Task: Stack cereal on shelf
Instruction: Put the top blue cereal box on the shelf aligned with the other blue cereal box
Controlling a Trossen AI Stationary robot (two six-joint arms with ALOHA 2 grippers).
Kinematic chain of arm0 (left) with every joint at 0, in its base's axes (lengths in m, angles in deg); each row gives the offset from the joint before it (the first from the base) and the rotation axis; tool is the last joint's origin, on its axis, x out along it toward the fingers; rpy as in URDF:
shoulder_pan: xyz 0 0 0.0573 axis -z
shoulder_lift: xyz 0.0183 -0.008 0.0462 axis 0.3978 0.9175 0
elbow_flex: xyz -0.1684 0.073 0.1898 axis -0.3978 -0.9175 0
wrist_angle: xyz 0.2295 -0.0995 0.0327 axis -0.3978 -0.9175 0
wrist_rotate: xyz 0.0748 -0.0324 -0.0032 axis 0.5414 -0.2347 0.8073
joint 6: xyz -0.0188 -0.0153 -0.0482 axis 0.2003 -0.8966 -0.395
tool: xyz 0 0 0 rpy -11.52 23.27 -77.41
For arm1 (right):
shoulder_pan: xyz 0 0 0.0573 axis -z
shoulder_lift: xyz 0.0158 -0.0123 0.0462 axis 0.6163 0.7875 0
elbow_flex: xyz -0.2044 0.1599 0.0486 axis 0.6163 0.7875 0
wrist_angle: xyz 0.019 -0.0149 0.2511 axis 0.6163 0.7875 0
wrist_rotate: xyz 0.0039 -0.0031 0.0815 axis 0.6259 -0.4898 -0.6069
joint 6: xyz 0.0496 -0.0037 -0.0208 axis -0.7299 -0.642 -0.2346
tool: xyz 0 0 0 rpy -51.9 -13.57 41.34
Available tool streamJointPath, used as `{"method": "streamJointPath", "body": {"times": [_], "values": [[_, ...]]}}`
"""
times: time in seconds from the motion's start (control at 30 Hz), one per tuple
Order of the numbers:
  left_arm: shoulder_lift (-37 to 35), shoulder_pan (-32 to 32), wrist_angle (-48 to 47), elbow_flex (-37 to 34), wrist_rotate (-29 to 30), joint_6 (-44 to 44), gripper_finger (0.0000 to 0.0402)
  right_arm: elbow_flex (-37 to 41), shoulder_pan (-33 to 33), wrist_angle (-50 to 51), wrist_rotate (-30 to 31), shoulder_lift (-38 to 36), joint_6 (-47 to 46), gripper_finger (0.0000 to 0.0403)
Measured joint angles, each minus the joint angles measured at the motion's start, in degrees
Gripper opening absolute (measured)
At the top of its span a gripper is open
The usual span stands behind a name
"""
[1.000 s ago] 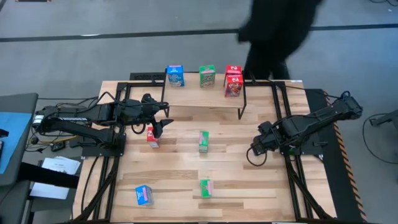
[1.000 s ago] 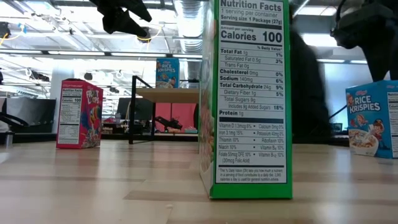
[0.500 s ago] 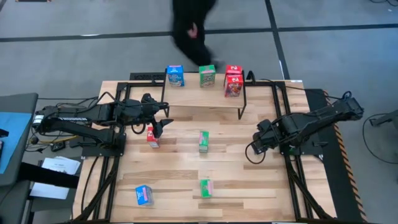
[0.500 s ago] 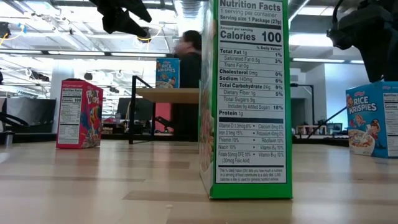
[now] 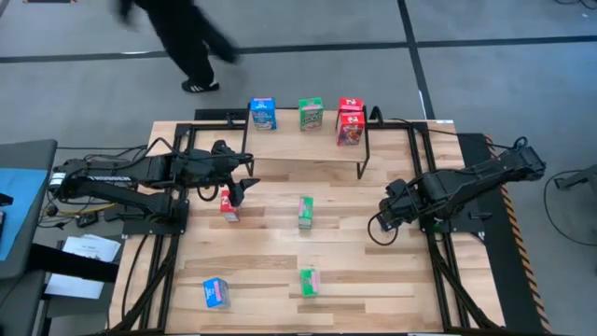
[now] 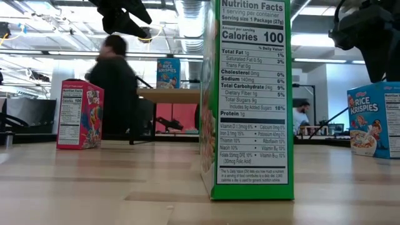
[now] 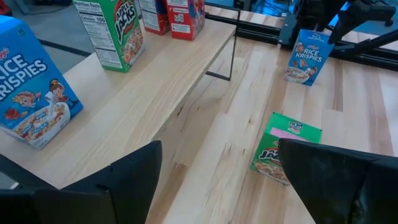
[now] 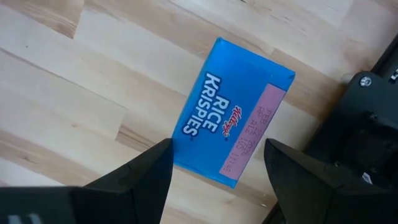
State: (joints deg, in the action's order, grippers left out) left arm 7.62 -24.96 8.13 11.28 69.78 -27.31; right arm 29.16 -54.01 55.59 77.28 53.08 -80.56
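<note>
The low shelf with a light wooden plank top on thin black legs (image 5: 308,140) stands at the far edge of the table. On its plank stand a small blue Rice Krispies cardboard box (image 5: 263,113), a small green Apple Jacks cardboard box (image 5: 311,114) and a pair of small red cardboard boxes (image 5: 350,122), the two reds close together.

The left gripper (image 5: 244,186) hangs just in front of the shelf's left legs, its dark fingers (image 7: 134,180) spread apart and holding nothing. Just beside and below it stands a red cereal box on the tabletop (image 5: 229,204). Farther out from it, a green box near the table's middle (image 5: 305,212) and a green box standing nearer the front edge (image 5: 309,281); well off toward the front left corner, a blue box (image 5: 215,293).

The right gripper (image 5: 382,222) hovers over the right side of the large wooden tabletop (image 5: 373,280), fingers (image 8: 146,174) apart, with a blue Rice Krispies box directly beneath it (image 8: 231,112); whether they touch it cannot be told.

Beyond the table, a person in dark clothing (image 5: 182,42) is on the grey floor.
</note>
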Motion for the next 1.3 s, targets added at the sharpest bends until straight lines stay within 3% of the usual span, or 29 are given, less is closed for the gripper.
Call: {"method": "streamJointPath", "body": {"times": [1.03,1.3], "values": [[0.0,0.0,0.1,0.0,0.0,0.0,0.0311,0.0,0.0,-0.5,0.9,-1.8,-4.2,0.0278],[0.0,0.0,0.1,0.0,0.0,0.0,0.0311,0.0,0.0,1.0,1.7,-3.6,-7.3,0.0344]]}}
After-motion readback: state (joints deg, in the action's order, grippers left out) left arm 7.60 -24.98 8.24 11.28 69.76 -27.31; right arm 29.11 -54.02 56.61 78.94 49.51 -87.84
